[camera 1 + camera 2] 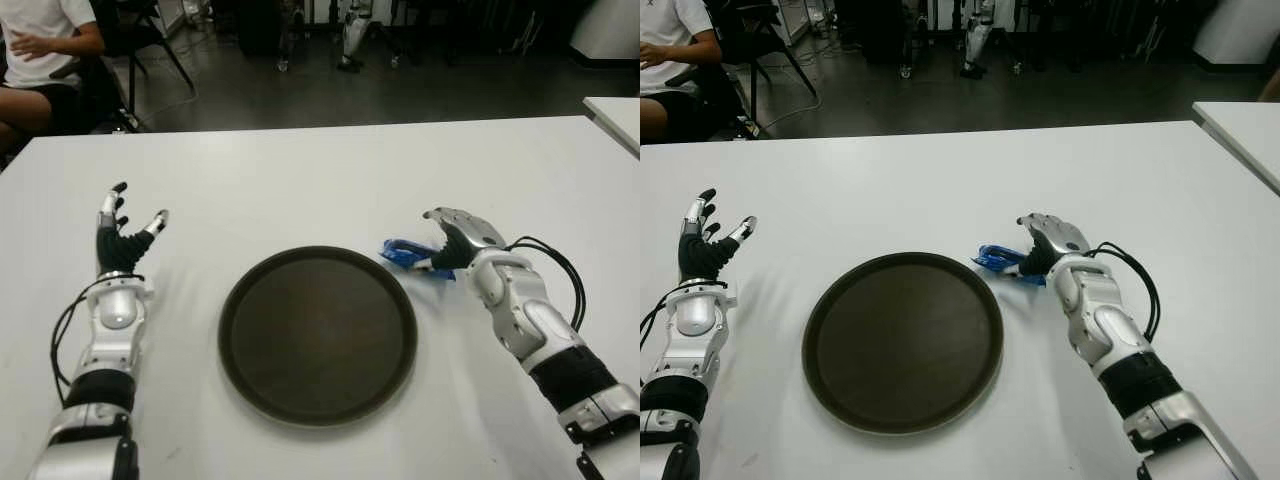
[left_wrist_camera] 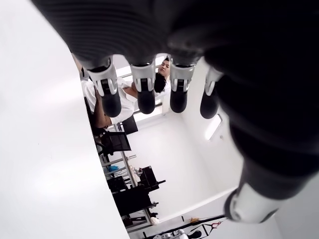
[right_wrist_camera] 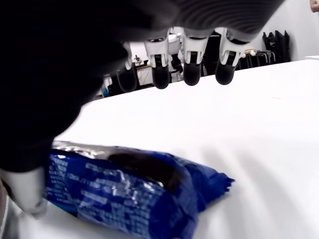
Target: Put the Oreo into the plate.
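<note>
While right robot hand (image 1: 447, 246) hovers open over Oreo (image 1: 405, 253) beside plate (image 1: 318, 335), grasp pending; next, close fingers.

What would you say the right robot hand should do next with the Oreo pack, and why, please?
Probably close the fingers on it. The right robot hand is over the blue Oreo pack, which lies on the white table just right of the empty dark plate, and its fingers are spread above it, gripping nothing. The left robot hand shows left of the plate.
</note>
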